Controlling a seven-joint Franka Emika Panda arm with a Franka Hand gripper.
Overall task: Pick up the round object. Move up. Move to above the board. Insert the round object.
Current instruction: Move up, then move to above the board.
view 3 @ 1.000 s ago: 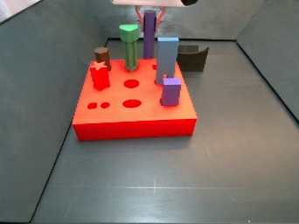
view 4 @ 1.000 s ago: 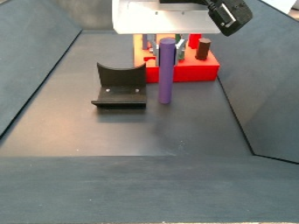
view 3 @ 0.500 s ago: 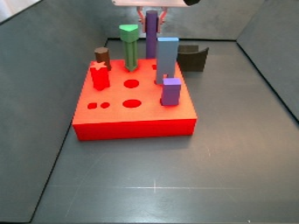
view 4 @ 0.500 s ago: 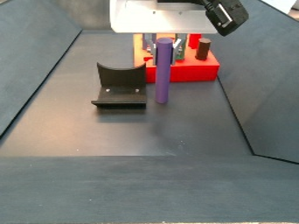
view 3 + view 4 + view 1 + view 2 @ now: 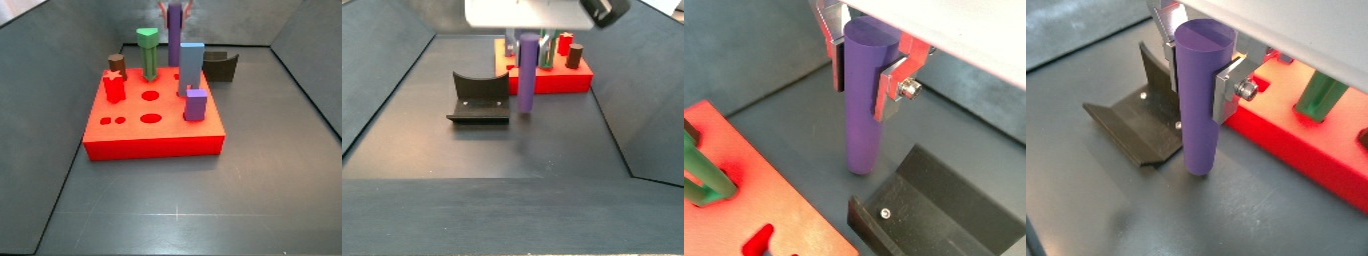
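Note:
The round object, a tall slim purple cylinder (image 5: 527, 75), hangs upright in my gripper (image 5: 527, 45), which is shut on its upper end. In both wrist views the silver fingers (image 5: 891, 88) press on either side of the cylinder (image 5: 862, 110), and its lower end sits just off the dark floor. It is beside the red board (image 5: 563, 82), between the board and the fixture (image 5: 478, 97). In a side view the cylinder (image 5: 174, 35) rises behind the board (image 5: 160, 135), with my gripper (image 5: 175, 12) at its top. The cylinder (image 5: 1200, 115) also stands next to the board's edge (image 5: 1313, 150).
On the board stand a light-blue peg (image 5: 191, 65), a short purple block (image 5: 197, 103), a green peg (image 5: 148, 55), a red star peg (image 5: 115, 86) and a brown peg (image 5: 115, 63). Several open holes lie near its front. Dark walls ring the floor.
My gripper has risen with the purple cylinder in it. The cylinder's lower end is now a little higher off the floor. Nothing else has moved.

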